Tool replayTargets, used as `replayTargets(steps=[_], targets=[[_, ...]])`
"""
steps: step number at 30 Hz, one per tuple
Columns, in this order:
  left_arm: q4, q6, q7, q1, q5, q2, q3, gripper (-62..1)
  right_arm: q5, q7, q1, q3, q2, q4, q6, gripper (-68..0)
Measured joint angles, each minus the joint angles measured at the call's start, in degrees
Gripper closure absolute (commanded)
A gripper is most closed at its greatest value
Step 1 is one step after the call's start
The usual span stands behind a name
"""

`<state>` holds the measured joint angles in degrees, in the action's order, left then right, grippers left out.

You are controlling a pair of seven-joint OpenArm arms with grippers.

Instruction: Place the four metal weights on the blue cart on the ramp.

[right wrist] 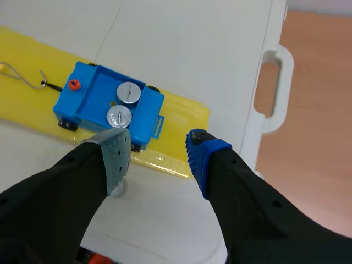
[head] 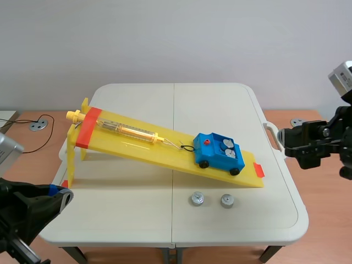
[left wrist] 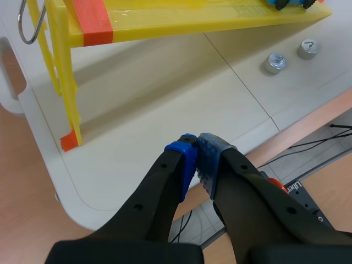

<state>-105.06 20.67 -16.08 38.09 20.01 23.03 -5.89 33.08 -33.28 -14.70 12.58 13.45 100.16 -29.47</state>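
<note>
The blue cart (head: pixel 217 151) sits low on the yellow ramp (head: pixel 137 144), hooked to a spring scale. Two metal weights (head: pixel 227 144) (head: pixel 229 154) lie in its tray; the right wrist view shows the same cart (right wrist: pixel 93 102) with both weights (right wrist: pixel 127 92) (right wrist: pixel 119 116). Two more weights (head: pixel 197 198) (head: pixel 227 201) stand on the table in front of the ramp, also in the left wrist view (left wrist: pixel 274 62) (left wrist: pixel 307 48). My left gripper (head: pixel 62 196) (left wrist: pixel 197 147) is shut on nothing at the table's near left corner. My right gripper (head: pixel 287 144) (right wrist: pixel 157 151) hovers open, beyond the table's right edge.
The ramp's raised end stands on yellow legs (left wrist: pixel 67 82) at the left, with orange tape (head: pixel 88 127) across it. The white folding table (head: pixel 137 220) has a handle (right wrist: pixel 278 91) at its right edge. Cables lie on the wooden desk top.
</note>
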Motion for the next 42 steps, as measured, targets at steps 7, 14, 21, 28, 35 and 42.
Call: replayTargets(steps=[7, 14, 21, 28, 35, 42], targets=[[0.0, 0.0, 0.0, 0.0, 0.0, 0.0, 0.0, -4.0, 0.0, -0.3, -5.4, -0.3, 2.6, 4.8, -0.4, -24.7], [0.0, 0.0, 0.0, 0.0, 0.0, 0.0, 0.0, -4.0, -7.6, 3.1, -6.3, -8.0, 2.6, 4.6, -0.1, -24.7], [0.0, 0.0, 0.0, 0.0, 0.0, 0.0, 0.0, -4.0, -19.5, 9.7, -4.8, -19.8, 0.7, 0.2, 2.3, -24.7], [0.0, 0.0, 0.0, 0.0, 0.0, 0.0, 0.0, -4.0, -26.5, 13.6, -0.9, -27.1, -3.1, -9.2, 7.1, -24.7], [0.0, 0.0, 0.0, 0.0, 0.0, 0.0, 0.0, -4.0, -29.7, 15.8, 3.1, -30.0, -7.2, -18.5, 12.2, -24.7], [0.0, 0.0, 0.0, 0.0, 0.0, 0.0, 0.0, -4.0, -31.1, 17.9, 6.5, -31.0, -9.9, -25.8, 14.1, -24.7]])
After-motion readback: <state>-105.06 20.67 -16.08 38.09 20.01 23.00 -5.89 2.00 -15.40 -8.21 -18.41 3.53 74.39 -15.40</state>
